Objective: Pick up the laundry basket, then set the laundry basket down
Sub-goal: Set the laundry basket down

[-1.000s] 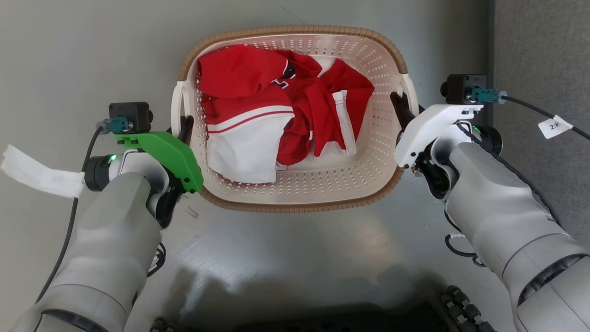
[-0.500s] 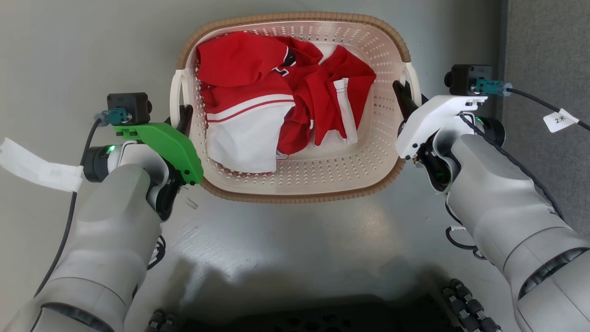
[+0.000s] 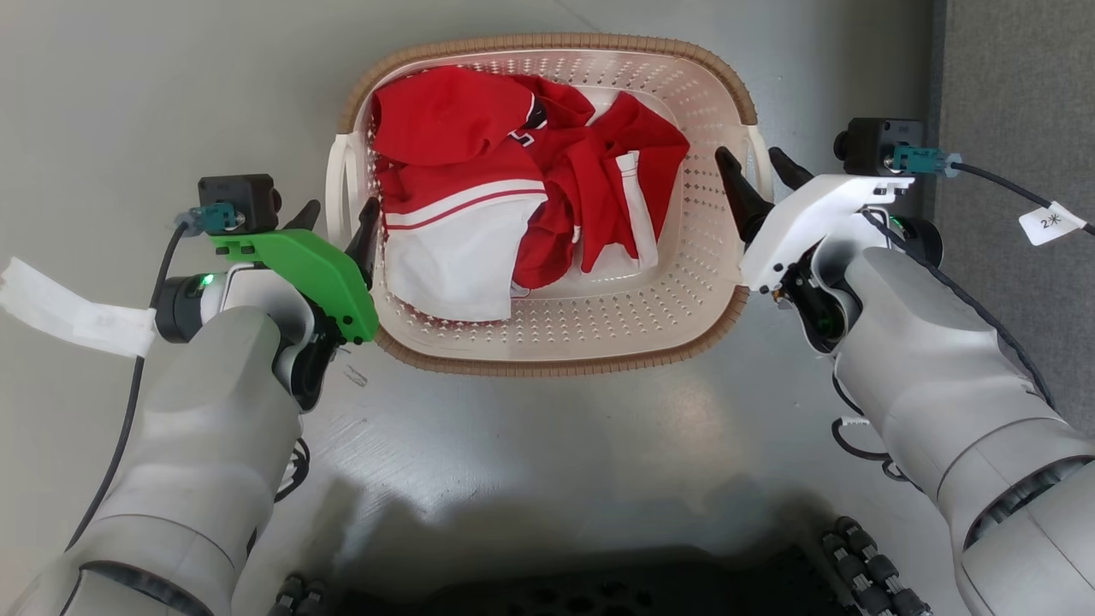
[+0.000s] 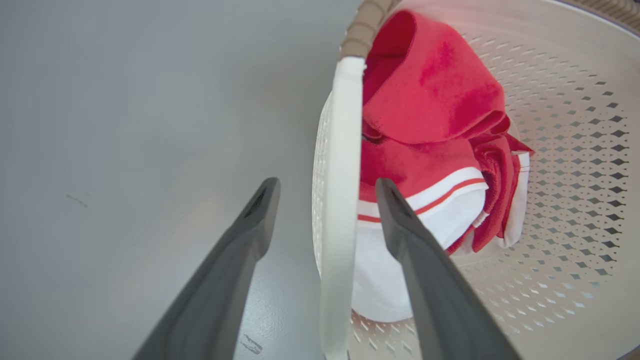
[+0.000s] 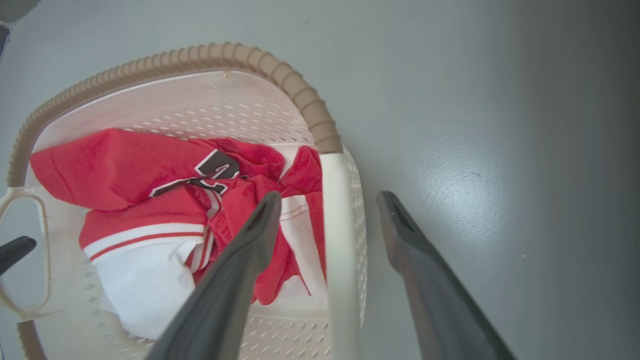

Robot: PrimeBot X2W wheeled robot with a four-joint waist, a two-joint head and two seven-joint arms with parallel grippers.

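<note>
1. Laundry basket point(image 3: 547, 40) stands upright on the grey floor point(image 3: 547, 445), squarely between the two grippers. Its cream perforated walls are topped by a brown woven-look rim.
2. Crumpled red and white clothes point(image 3: 513, 197) lie inside it, heaped closer to the left gripper's side. Bare perforated wall shows on the right gripper's side.
3. Its left handle point(image 4: 340, 200), a white bar, runs between the two dark fingers of the left gripper point(image 3: 342, 210).
4. The left gripper's jaws are spread apart and clasp nothing. One finger hangs outside the basket over the floor and the other is inside, above the white cloth. In the left wrist view there is a gap on each side of the bar.
5. The right handle point(image 5: 336, 225) sits likewise between the fingers of the right gripper point(image 3: 747, 154).
6. That gripper is also spread wide and empty. Its inner finger is over the red cloth and its outer finger over the floor, neither touching the bar.
7. Behind the left gripper's fingers sits a green cover point(image 3: 299, 274), and behind the right gripper's a white cover point(image 3: 804, 222).
</note>
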